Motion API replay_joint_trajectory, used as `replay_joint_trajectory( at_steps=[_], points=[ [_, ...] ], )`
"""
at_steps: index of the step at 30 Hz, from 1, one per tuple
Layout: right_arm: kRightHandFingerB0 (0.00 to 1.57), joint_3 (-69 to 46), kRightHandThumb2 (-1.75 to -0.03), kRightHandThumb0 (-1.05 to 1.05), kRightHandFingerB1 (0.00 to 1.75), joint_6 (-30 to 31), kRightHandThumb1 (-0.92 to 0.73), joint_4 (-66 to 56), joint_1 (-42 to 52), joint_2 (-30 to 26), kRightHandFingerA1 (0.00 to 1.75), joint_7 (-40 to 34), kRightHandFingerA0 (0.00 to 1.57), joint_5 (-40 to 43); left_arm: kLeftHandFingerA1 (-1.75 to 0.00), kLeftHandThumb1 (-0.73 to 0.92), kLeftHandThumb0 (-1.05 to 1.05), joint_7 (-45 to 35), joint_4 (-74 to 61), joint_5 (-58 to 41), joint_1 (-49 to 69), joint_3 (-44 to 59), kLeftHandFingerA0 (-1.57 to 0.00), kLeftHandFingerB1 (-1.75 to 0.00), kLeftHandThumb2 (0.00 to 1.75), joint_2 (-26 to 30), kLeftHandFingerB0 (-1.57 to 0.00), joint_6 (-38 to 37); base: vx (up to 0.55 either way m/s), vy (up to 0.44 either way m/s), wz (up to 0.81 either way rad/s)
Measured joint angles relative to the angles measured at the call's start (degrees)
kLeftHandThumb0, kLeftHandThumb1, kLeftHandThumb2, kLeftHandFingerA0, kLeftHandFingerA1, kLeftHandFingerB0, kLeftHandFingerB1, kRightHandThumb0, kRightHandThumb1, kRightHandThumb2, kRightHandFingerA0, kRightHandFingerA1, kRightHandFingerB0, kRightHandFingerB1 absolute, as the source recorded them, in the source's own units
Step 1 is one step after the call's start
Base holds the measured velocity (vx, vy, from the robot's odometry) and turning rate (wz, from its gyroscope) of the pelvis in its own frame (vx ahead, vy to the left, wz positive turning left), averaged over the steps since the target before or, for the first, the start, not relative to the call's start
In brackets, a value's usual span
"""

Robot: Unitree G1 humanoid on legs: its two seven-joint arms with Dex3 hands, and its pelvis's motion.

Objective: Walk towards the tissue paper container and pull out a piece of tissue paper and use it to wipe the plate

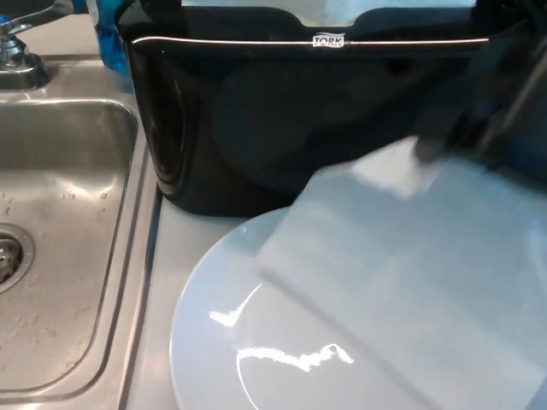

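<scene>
A white plate (218, 350) lies on the counter in front of the black Tork tissue container (316, 128), whose open top shows white tissue (329, 10). My right hand (483, 115) is a dark blur at the upper right, raised in front of the container. It is shut on the top corner of a sheet of tissue paper (410, 273). The sheet hangs down and spreads over the right half of the plate. My left hand does not show.
A steel sink (60, 213) with a drain fills the left side, its rim right next to the plate. A faucet base (17, 55) and a blue bottle (107, 34) stand at the back left.
</scene>
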Motion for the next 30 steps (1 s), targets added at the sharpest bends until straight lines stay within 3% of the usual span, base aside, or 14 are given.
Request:
replay_joint_trajectory(
  at_steps=[3, 5, 6, 7, 10, 13, 20, 21, 24, 25, 29, 30],
  points=[
    [1.02, -4.26, -0.99, -0.28, 0.90, 0.11, -0.43, 0.57, 0.01, -2.55, 1.66, 0.50, 1.14, 1.72, -0.99, 0.77, -0.01, 0.00, 0.06, -0.02, 0.09, 0.22, -0.81, -0.76, 0.80, -0.25, -0.69, 0.00, 0.00, 0.000, 0.00],
    [0.98, -6.67, -1.17, -0.26, 1.12, 0.09, -0.35, 1.47, 0.44, -4.06, 1.67, 0.59, 1.12, 2.74, -0.99, 0.74, -0.02, 0.03, 0.05, 0.02, 0.16, 0.16, -0.80, -0.77, 0.80, -0.44, -0.69, 0.00, 0.00, 0.000, 0.00],
    [1.00, -8.06, -1.18, -0.23, 1.18, 0.08, -0.32, 2.09, 1.03, -4.88, 1.66, 0.60, 1.13, 3.13, -0.99, 0.75, -0.01, 0.04, 0.02, 0.02, 0.18, 0.16, -0.81, -0.78, 0.82, -0.55, -0.70, -0.01, 0.00, 0.000, 0.00],
    [1.00, -9.24, -1.18, -0.23, 1.18, 0.06, -0.32, 2.73, 1.68, -5.71, 1.66, 0.58, 1.13, 3.27, -0.99, 0.75, -0.01, 0.04, 0.03, 0.00, 0.20, 0.23, -0.81, -0.78, 0.82, -0.64, -0.70, -0.01, 0.00, 0.000, 0.00],
    [1.03, -12.12, -1.04, -0.26, 0.91, -0.41, -0.35, 4.84, 3.77, -7.33, 1.61, -0.17, 1.15, 3.55, -0.94, 0.73, -0.03, 0.02, 0.16, -0.05, 0.04, 0.71, -0.82, -0.77, 0.80, -0.69, -0.72, -0.01, 0.00, 0.000, 0.00],
    [1.05, -14.16, -1.01, -0.24, 0.84, -1.20, -0.37, 6.74, 7.03, -8.09, 1.59, -1.26, 1.16, 3.65, -0.96, 0.76, 0.02, 0.02, 0.34, -0.03, -0.22, 0.86, -0.78, -0.71, 0.80, -0.69, -0.65, -0.01, 0.00, 0.000, 0.00],
    [1.07, -14.04, -1.02, -0.28, 0.86, -2.32, -0.33, 8.66, 12.60, -8.52, 1.56, -4.31, 1.15, 1.73, -0.95, 0.73, 0.00, 0.03, 0.21, -0.08, -0.61, 1.20, -0.79, -0.73, 0.80, -0.92, -0.68, -0.01, 0.00, 0.000, 0.00],
    [1.03, -13.85, -1.06, -0.23, 1.03, -2.42, -0.33, 8.87, 13.02, -8.53, 1.60, -4.75, 1.13, 1.29, -0.93, 0.76, -0.02, 0.03, 0.24, -0.09, -0.65, 1.24, -0.77, -0.72, 0.79, -0.95, -0.65, -0.01, 0.00, 0.000, 0.00],
    [1.04, -12.20, -0.99, -0.22, 1.03, -2.95, -0.32, 10.31, 15.38, -8.60, 1.60, -7.23, 1.09, -1.14, -0.93, 0.79, 0.02, 0.01, 0.23, -0.17, -0.72, 1.84, -0.77, -0.73, 0.81, -0.98, -0.66, -0.01, 0.00, 0.000, 0.00],
    [1.10, -12.03, -0.99, -0.22, 0.91, -2.98, -0.29, 10.41, 15.57, -8.60, 1.55, -7.42, 1.13, -1.36, -0.91, 0.78, 0.05, 0.01, 0.23, -0.18, -0.72, 1.90, -0.78, -0.72, 0.81, -0.97, -0.67, 0.00, 0.00, 0.000, 0.00],
    [1.05, -8.02, -0.99, -0.18, 0.88, -3.15, -0.36, 14.13, 18.60, -8.61, 1.53, -10.69, 1.11, -4.52, -0.92, 0.77, -0.03, -0.24, 0.57, -0.76, -1.15, 3.36, -0.80, -0.72, 0.73, -0.74, -0.68, 0.00, 0.00, 0.000, 0.00],
    [1.05, -6.66, -0.96, -0.16, 0.86, -3.24, -0.36, 15.13, 19.30, -8.60, 1.52, -10.89, 1.09, -4.99, -0.90, 0.74, 0.04, -0.28, 0.62, -0.98, -1.19, 3.70, -0.77, -0.73, 0.83, -0.73, -0.66, 0.00, 0.00, 0.000, 0.00]
  ],
)
